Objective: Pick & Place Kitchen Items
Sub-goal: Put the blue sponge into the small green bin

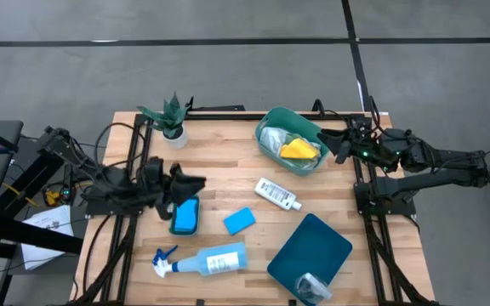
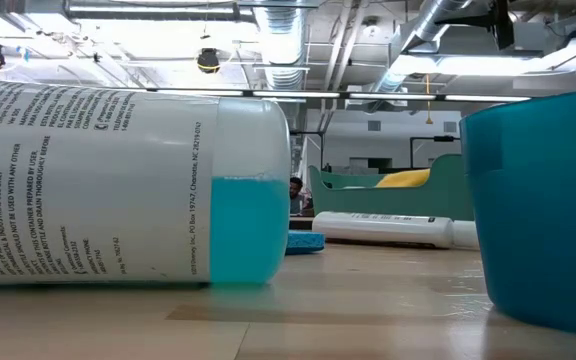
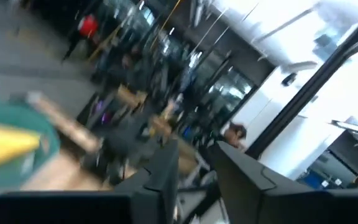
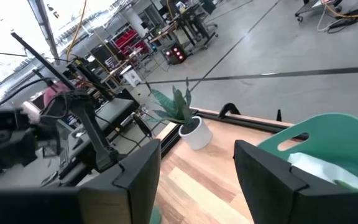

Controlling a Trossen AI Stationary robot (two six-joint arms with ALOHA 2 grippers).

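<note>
Spray bottle [image 2: 118, 185] lies foremost; green tub [image 1: 289, 140] holds yellow cloth [image 1: 299, 150].

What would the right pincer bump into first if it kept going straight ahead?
Probably nothing close by: the right pincer hangs open well above the green tub's rim, pointing across it. It may pass over.

On the pale wooden slatted table [image 1: 228, 153], the left gripper [image 1: 196, 184] is raised well above a blue rectangular sponge [image 1: 185, 216]. A second, smaller blue sponge [image 1: 239, 221] lies nearby. A pale-blue spray bottle [image 1: 202, 261] lies on its side near the front edge. A small white bottle [image 1: 277, 194] lies beside a green plastic basket [image 1: 270, 121] holding a yellow cloth [image 1: 299, 150]. The right gripper [image 1: 328, 140] hovers well above the basket's edge. A small potted green plant [image 1: 171, 118] stands at the back.
</note>
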